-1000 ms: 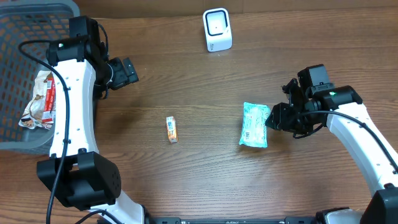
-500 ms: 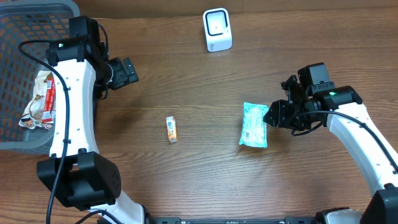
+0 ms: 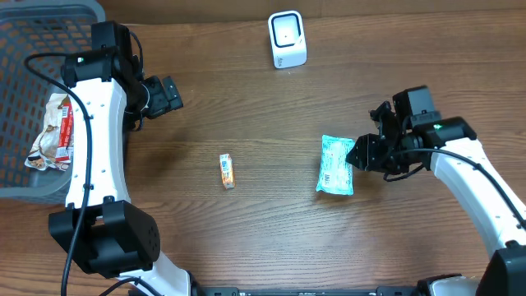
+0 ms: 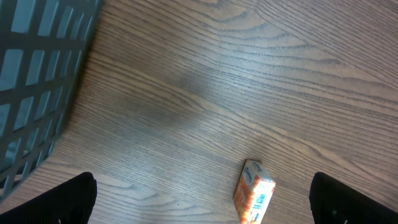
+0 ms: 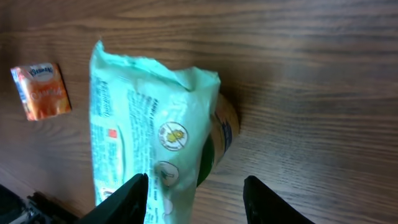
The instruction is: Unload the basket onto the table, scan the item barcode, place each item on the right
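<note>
A pale green packet (image 3: 336,165) rests on a round container on the wooden table right of centre, its printed back up. My right gripper (image 3: 357,154) sits at its right edge. In the right wrist view the green packet (image 5: 149,130) reaches down between the fingers of my right gripper (image 5: 196,202), close to the left finger (image 5: 127,199), with a gap to the right one; the jaws stand apart. A small orange box (image 3: 227,170) lies at mid-table. My left gripper (image 3: 167,94) hangs wide open near the basket, and from the left gripper (image 4: 202,205) the orange box (image 4: 254,198) shows below. The white scanner (image 3: 288,39) stands at the back.
A grey mesh basket (image 3: 25,49) fills the far left and holds a red and white snack bag (image 3: 53,131). Its wall (image 4: 37,74) shows in the left wrist view. The orange box (image 5: 42,91) also appears left of the packet in the right wrist view.
My right gripper has shifted slightly at the packet's right edge. The packet, the orange box and the left arm have not moved.
</note>
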